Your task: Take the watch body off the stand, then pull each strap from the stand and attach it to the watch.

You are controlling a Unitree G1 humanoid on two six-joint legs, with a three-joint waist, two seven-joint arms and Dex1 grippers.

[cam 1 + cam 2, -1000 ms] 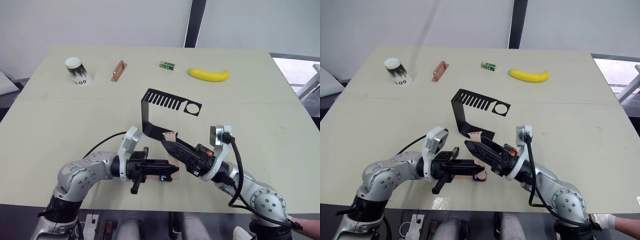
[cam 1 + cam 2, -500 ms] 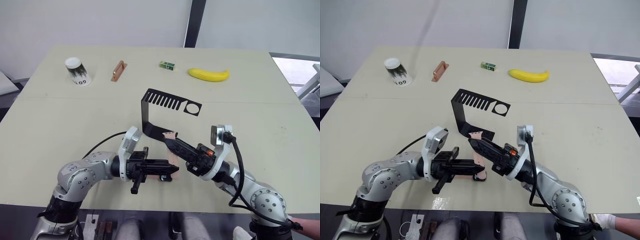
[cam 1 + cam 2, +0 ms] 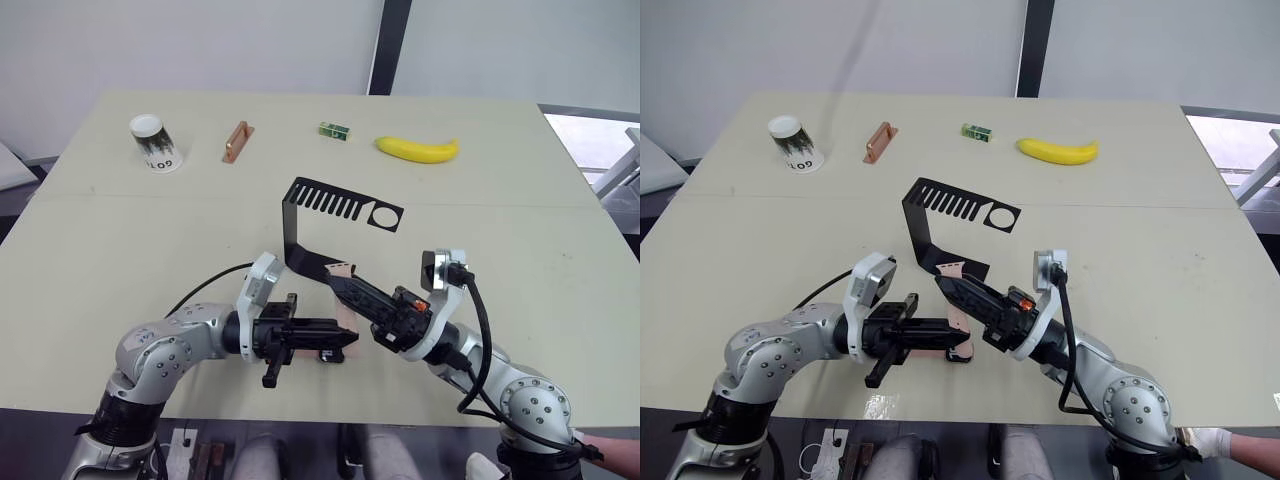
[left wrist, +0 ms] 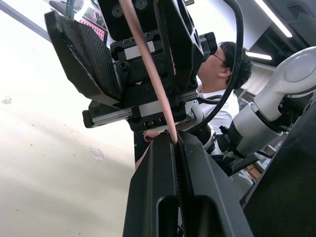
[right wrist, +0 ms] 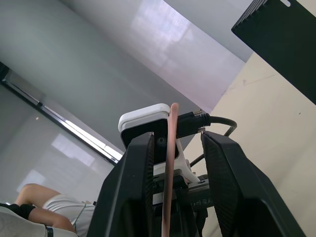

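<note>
A pale pink strap [image 3: 346, 316] stands upright at the table's near middle. Its lower end comes out from between the fingers of my left gripper [image 3: 345, 340], which is shut on it [image 4: 148, 64]. A small dark piece shows under those fingertips; I cannot tell if it is the watch body. My right gripper [image 3: 338, 283] reaches in from the right at the strap's upper part. In the right wrist view the strap [image 5: 169, 163] runs between its two fingers [image 5: 133, 187] with a gap on each side. The black stand [image 3: 340, 205] sits just behind, with its slotted top plate and round hole.
Along the far edge are an upside-down paper cup [image 3: 155, 143], a copper-brown block [image 3: 236, 141], a small green box [image 3: 334, 130] and a banana [image 3: 417, 149]. A person [image 4: 217, 74] shows beyond the table in the left wrist view.
The right gripper's fingers have narrowed around the strap's upper part. The left gripper and the strap have stayed put.
</note>
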